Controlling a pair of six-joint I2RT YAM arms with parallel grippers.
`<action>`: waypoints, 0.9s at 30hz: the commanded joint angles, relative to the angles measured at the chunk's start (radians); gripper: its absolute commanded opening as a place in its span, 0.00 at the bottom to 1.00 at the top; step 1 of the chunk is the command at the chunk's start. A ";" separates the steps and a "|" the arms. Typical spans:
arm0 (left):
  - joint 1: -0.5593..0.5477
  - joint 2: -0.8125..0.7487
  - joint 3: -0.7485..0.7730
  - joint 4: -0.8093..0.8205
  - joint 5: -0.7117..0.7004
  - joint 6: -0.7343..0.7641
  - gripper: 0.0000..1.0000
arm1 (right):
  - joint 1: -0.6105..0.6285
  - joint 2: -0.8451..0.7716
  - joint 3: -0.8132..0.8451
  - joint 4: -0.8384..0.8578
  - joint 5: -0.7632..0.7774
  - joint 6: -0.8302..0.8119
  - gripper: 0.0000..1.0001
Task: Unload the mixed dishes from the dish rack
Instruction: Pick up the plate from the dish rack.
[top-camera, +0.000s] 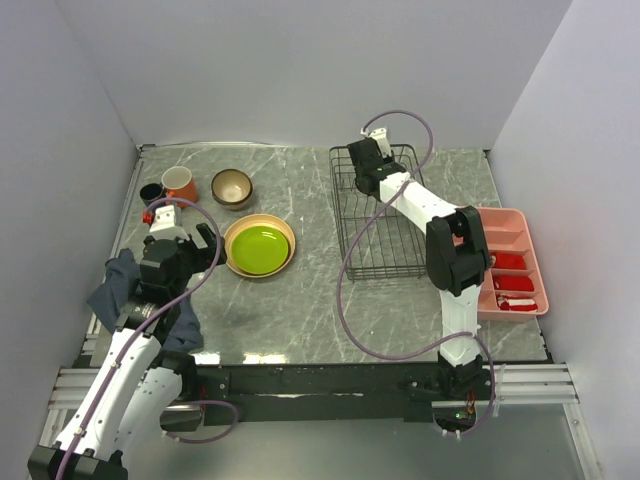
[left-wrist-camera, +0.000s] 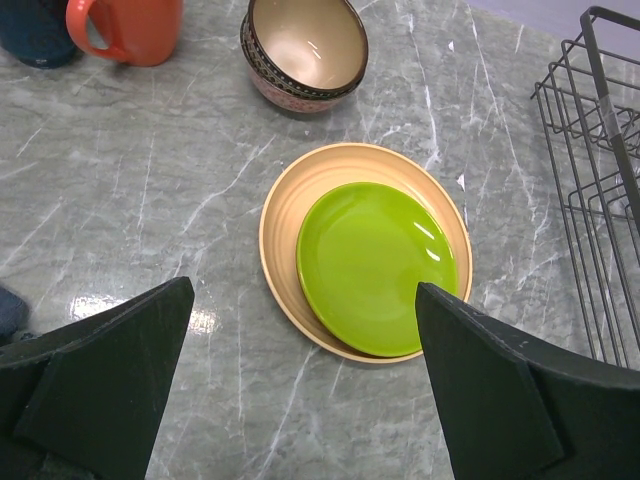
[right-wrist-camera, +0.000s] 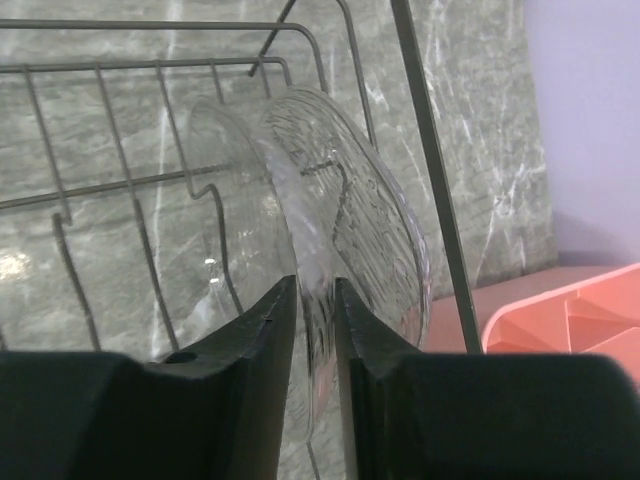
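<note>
Right wrist view: right jaws clamp a clear glass plate (right-wrist-camera: 372, 205), with another beside it in the dish rack (right-wrist-camera: 415, 90); left jaws gape.

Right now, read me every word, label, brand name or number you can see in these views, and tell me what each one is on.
No readable text shows in any of the three views.
bowl: a patterned band runs round the outside; it is decoration, not letters.
orange mug, green plate, clear glass dishes, pink tray: no markings visible.
</note>
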 joint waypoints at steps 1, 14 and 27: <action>-0.004 0.003 -0.005 0.046 -0.004 0.014 0.99 | -0.004 0.021 0.059 0.001 0.094 -0.012 0.23; -0.004 0.000 -0.008 0.052 0.002 0.015 0.99 | 0.041 -0.045 0.017 0.130 0.275 -0.181 0.08; -0.009 0.005 -0.009 0.053 0.014 0.012 0.99 | 0.101 -0.166 -0.009 0.221 0.344 -0.342 0.08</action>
